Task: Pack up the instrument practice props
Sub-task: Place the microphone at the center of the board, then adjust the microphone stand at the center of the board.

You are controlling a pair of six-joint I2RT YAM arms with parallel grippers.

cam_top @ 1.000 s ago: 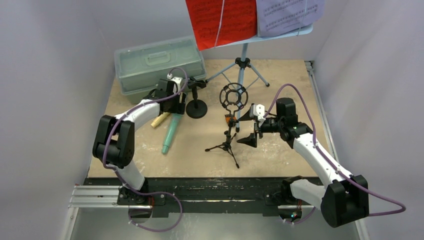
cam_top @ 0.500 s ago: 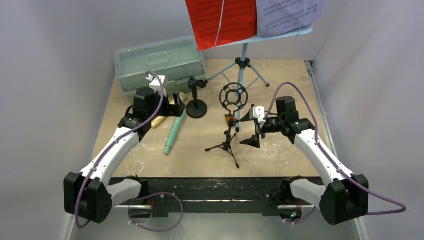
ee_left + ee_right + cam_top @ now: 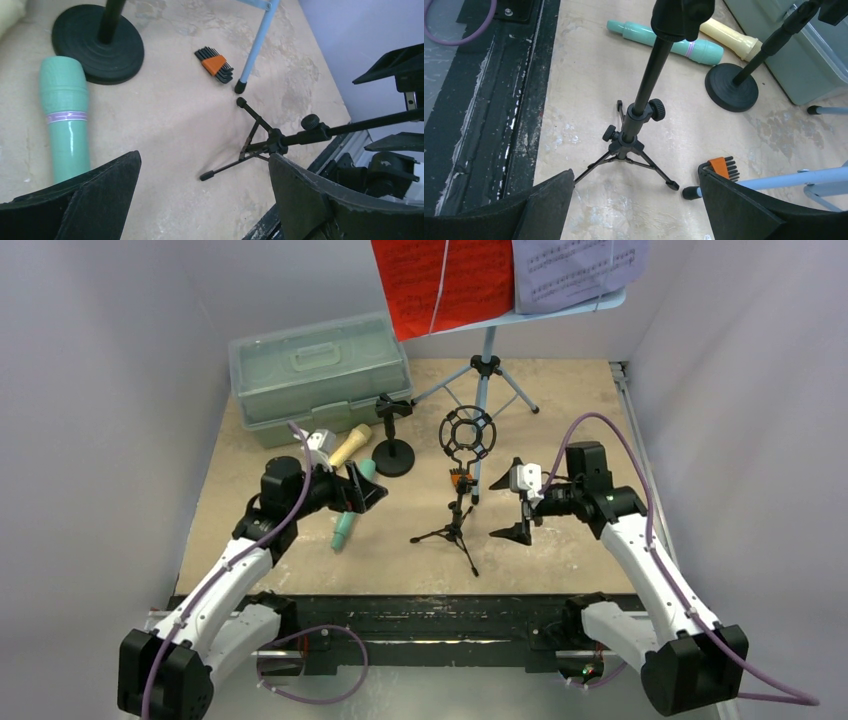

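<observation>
Teal microphone [image 3: 344, 528] lies flat just below the spread-open left gripper [image 3: 362, 490], long axis running near to far; the right gripper [image 3: 510, 506], equally spread, faces the ring-top tripod holder [image 3: 458, 508] on its left.

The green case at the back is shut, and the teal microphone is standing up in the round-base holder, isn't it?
Not quite. The teal microphone is not standing in the round-base holder. It lies flat on the table beside the holder's base, as the left wrist view shows. The green case at the back is indeed shut.
</observation>
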